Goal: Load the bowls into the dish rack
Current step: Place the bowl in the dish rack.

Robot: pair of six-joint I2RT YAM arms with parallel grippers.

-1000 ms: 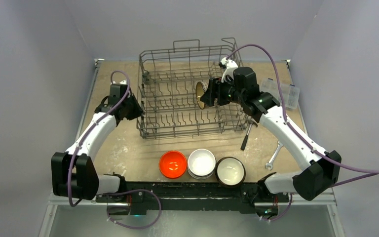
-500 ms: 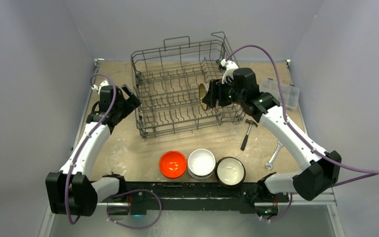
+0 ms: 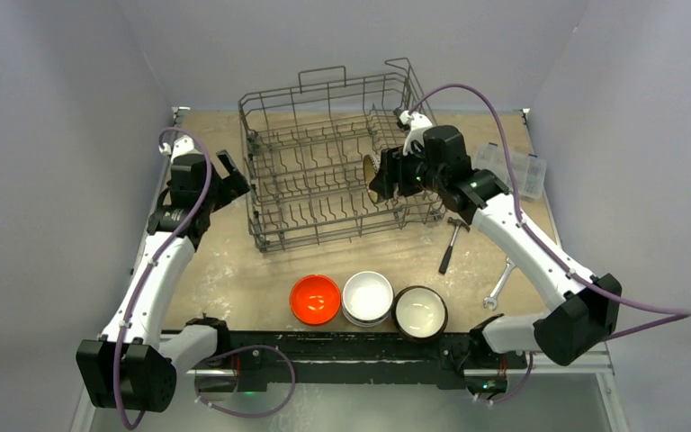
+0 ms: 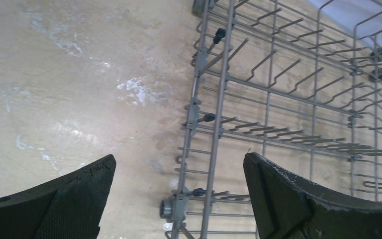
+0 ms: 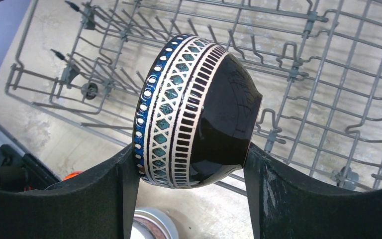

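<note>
Left gripper [image 4: 179,162] has released the dish rack [image 4: 197,117] and drawn back, jaws wide apart, rack just ahead; right gripper [image 5: 189,154] stays clamped on the blue-patterned bowl [image 5: 191,107]

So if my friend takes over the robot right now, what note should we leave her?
Left gripper: open, empty, beside the left side of the large dark-grey wire dish rack.
Right gripper: shut on the blue-patterned dark ceramic bowl, held on edge over the rack's right part.
At the near edge of the table: bright orange-red bowl, plain white bowl, dark bowl with cream inside.
Done: no bowl rests in the rack yet.
Left: set the patterned bowl down, then load the other three.
</note>
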